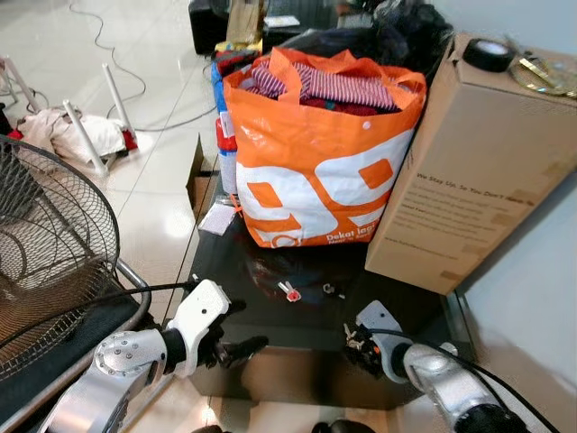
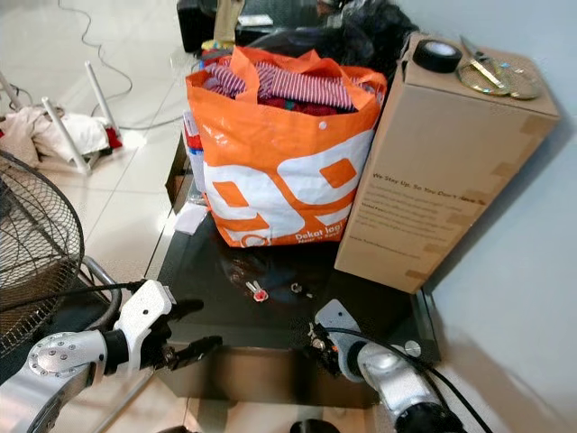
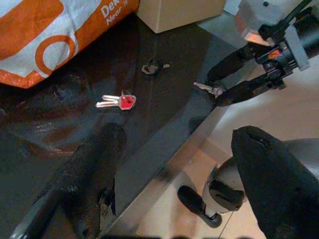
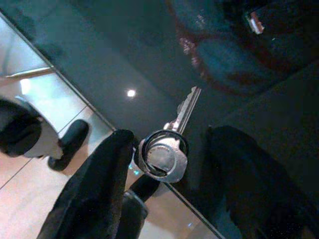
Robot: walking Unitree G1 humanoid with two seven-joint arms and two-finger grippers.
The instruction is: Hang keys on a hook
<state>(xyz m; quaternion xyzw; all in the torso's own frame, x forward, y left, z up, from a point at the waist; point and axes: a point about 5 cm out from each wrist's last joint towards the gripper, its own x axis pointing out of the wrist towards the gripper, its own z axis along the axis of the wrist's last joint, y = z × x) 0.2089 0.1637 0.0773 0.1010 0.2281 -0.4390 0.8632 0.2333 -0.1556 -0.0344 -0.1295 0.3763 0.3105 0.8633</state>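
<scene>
Silver ringed key (image 4: pixel 172 144) between right pincer (image 4: pixel 169 184) fingers, over glossy black tabletop (image 1: pixel 306 316).

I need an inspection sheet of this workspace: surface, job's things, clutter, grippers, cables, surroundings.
Surface: dark glass table, glossy.
Job's things: red-headed key lies on the table; silver key with ring at the table's near edge, between the right gripper's fingers; hook: nothing seen.
Clutter: orange bag of clothes; cardboard box with a tape roll on top.
Grippers: left gripper open, at the near edge; right gripper at the silver key.
Cables: black cable by the left arm.
Surroundings: fan, tiled floor.
</scene>
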